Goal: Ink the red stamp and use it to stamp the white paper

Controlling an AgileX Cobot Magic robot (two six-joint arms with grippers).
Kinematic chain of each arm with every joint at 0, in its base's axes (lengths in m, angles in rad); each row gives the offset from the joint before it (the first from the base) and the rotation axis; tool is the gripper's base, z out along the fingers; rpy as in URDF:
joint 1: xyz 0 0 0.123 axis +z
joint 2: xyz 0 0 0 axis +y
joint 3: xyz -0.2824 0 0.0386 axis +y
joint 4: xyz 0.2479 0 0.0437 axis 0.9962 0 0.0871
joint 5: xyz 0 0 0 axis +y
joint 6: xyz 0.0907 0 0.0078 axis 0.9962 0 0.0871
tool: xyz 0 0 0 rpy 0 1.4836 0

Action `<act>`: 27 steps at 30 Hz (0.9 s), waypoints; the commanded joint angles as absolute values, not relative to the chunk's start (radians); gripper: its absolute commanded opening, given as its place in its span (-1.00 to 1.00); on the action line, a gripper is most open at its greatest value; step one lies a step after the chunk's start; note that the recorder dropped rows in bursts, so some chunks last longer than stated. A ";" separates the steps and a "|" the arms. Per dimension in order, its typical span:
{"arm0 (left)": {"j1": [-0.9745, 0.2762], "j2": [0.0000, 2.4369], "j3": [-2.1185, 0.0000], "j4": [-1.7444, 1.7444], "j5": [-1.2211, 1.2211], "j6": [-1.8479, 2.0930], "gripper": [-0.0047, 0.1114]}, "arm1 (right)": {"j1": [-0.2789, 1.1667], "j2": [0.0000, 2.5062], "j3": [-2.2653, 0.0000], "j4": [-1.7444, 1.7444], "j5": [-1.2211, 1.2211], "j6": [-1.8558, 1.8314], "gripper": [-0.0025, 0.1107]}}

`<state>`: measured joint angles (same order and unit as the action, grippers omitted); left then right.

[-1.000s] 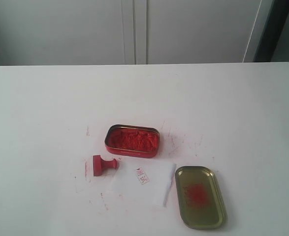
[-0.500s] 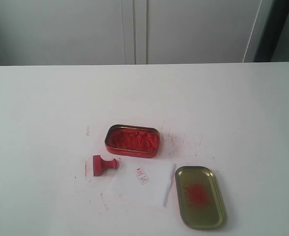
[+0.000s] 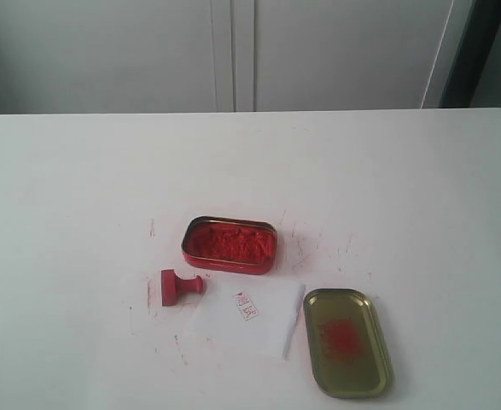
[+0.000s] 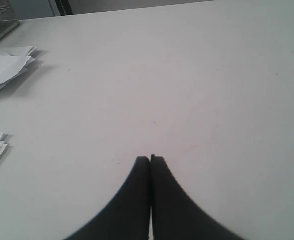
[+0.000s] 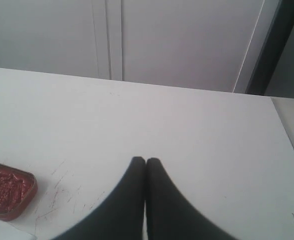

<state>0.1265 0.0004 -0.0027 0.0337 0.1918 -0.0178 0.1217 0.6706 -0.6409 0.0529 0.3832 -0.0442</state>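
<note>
left end effector (image 4: 150, 159): closed tight, empty
right end effector (image 5: 145, 160): closed tight, empty
red stamp (image 3: 180, 287): tipped, just beside left edge of white paper (image 3: 254, 318)
room: you have wide surface (image 3: 79, 188) beyond red tin (image 3: 230, 245)

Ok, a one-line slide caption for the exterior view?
Red stamp lying on its side beside the white paper, already imprinted; open red ink tin behind, gold lid to the right.

Red tin (image 5: 9, 190) cropped at right wrist view's edge; imprint (image 3: 247, 306) on white paper (image 3: 271, 323) illegibly small.
</note>
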 commanded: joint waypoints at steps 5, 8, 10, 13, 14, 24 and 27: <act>0.126 0.000 0.000 0.031 0.189 -0.022 -0.92 | 0.114 0.669 -0.637 0.048 0.369 -0.041 -0.96; 0.126 0.000 0.000 0.031 0.189 -0.022 -0.92 | 0.114 0.669 -0.637 0.048 0.369 -0.041 -0.96; 0.126 0.000 0.000 0.031 0.189 -0.022 -0.92 | 0.114 0.669 -0.637 0.048 0.369 -0.041 -0.96; 0.126 0.000 0.000 0.031 0.189 -0.022 -0.92 | 0.114 0.669 -0.637 0.048 0.369 -0.041 -0.96; 0.126 0.000 0.000 0.031 0.189 -0.022 -0.92 | 0.114 0.669 -0.637 0.048 0.369 -0.041 -0.96; 0.126 0.000 0.000 0.031 0.189 -0.022 -0.92 | 0.114 0.657 -0.637 0.048 0.371 -0.041 -0.96; 0.126 0.000 0.000 0.031 0.189 -0.022 -0.92 | 0.114 0.624 -0.637 0.048 0.379 -0.041 -0.96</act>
<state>0.1265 0.0004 -0.0027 0.0337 0.1918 -0.0178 0.1217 0.6527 -0.6409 0.0510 0.3832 -0.0442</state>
